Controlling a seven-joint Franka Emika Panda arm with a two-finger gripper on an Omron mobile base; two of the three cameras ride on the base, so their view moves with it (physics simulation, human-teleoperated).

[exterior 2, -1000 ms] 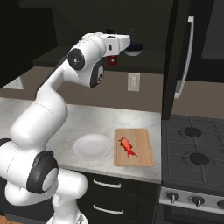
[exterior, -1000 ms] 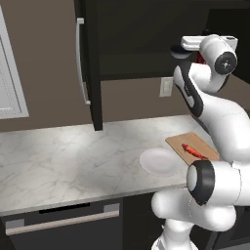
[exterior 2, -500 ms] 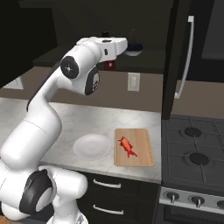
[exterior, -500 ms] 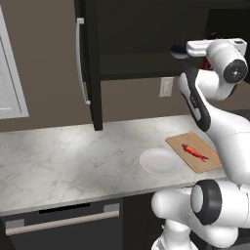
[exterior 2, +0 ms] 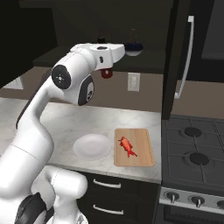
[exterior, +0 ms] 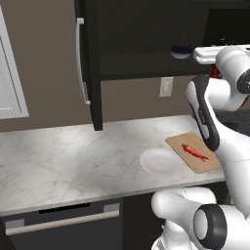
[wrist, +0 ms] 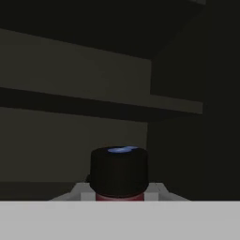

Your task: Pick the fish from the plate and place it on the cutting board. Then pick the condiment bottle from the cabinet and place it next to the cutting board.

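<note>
Gripper (wrist: pixel 119 194) pinching the bottle (wrist: pixel 119 176) by its neck, black cap up, at the open cabinet (exterior: pixel 146 44) front, near a dark bowl (exterior 2: pixel 133 47). On the counter (exterior: pixel 73 161) below, fish (exterior 2: pixel 127 146) on the board (exterior 2: pixel 134 147), plate (exterior 2: pixel 92 146) just beside it.

A marble counter (exterior: pixel 73 166) ran along the brown wall, with a white outlet (exterior: pixel 166 87) above it. A dark bowl (exterior 2: pixel 134 48) sat up on a shelf. A stove (exterior 2: pixel 194 162) stood at the right.
</note>
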